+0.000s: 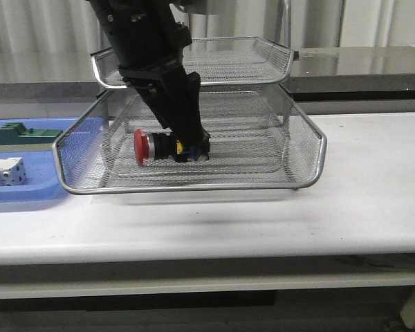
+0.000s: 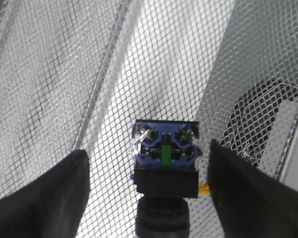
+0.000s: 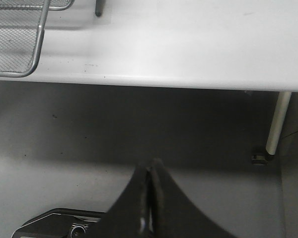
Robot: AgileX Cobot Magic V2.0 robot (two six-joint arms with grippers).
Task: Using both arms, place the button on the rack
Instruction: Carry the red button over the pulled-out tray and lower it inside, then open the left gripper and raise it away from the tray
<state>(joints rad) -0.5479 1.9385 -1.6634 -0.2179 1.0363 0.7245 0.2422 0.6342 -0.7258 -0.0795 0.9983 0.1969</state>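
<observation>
The button (image 1: 159,146) lies on its side on the mesh floor of the lower tier of the silver wire rack (image 1: 194,186), red head to the left. My left gripper (image 1: 194,149) reaches down into that tier at the button's rear end. In the left wrist view the button's blue rear (image 2: 165,148) sits between the open left gripper (image 2: 148,148), with a gap on each side. My right gripper (image 3: 150,166) is shut and empty, out past the table's front edge and above it. It does not show in the front view.
A flat blue tray (image 1: 28,194) at the left of the rack holds a green block (image 1: 24,135) and a white block (image 1: 3,171). The rack's upper tier (image 1: 263,72) is partly hidden behind the left arm. The rack's corner (image 3: 37,49) and a table leg (image 3: 275,124) show in the right wrist view.
</observation>
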